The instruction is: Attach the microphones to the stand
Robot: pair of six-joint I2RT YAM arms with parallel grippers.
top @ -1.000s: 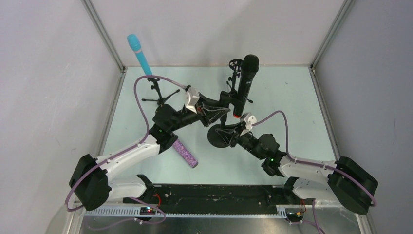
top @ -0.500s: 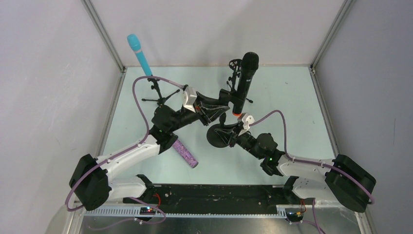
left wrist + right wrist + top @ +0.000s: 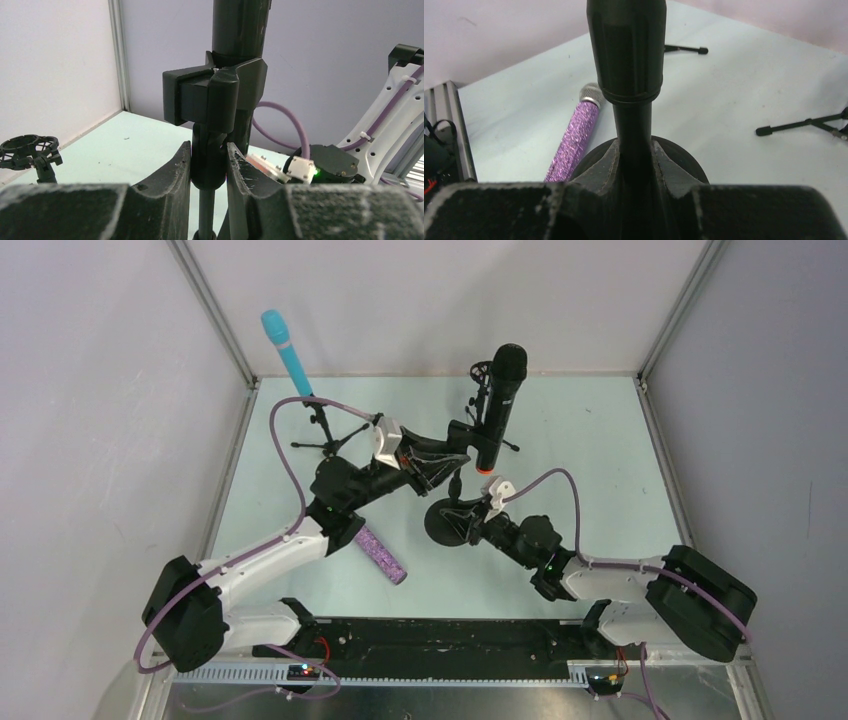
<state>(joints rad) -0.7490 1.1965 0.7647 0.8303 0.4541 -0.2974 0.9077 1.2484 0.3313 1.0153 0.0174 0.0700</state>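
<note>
Stand point(image 3: 438, 525), left gripper point(image 3: 209, 167) pinching its clip joint point(image 3: 212, 137), right gripper point(image 3: 636, 155) pinching its pole point(image 3: 634, 122), clear only wrist-side

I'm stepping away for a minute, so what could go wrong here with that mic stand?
The black microphone rides high in the clip; if the left gripper and right gripper let go unevenly, the stand could tip. The purple glitter microphone lies near the round base, easy to knock.

Turquoise mic point(image 3: 288, 352) and black mic point(image 3: 499, 408) stand clipped upright; purple mic point(image 3: 381, 554) lies flat.
</note>
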